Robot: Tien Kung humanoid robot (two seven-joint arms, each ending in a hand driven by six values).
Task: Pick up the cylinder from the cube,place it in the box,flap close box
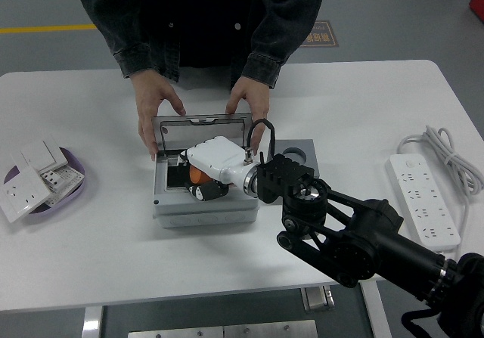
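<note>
My right hand (203, 181), white with black fingertips, reaches from the lower right into the open grey box (204, 211). Its fingers are curled around an orange cylinder (197, 175), which sits low inside the box opening. The box lid (201, 126) stands upright at the back. A person at the far side holds the box with both hands: one hand (155, 105) at the lid's left corner, the other hand (249, 100) at its right. The grey cube (301, 153) with a round hole on top lies just right of the box, partly hidden by my wrist.
A purple plate (74, 165) with several white wall sockets sits at the left edge. A white power strip (423, 202) and its coiled cable (450, 153) lie at the right. My black forearm (355, 236) crosses the table's front right.
</note>
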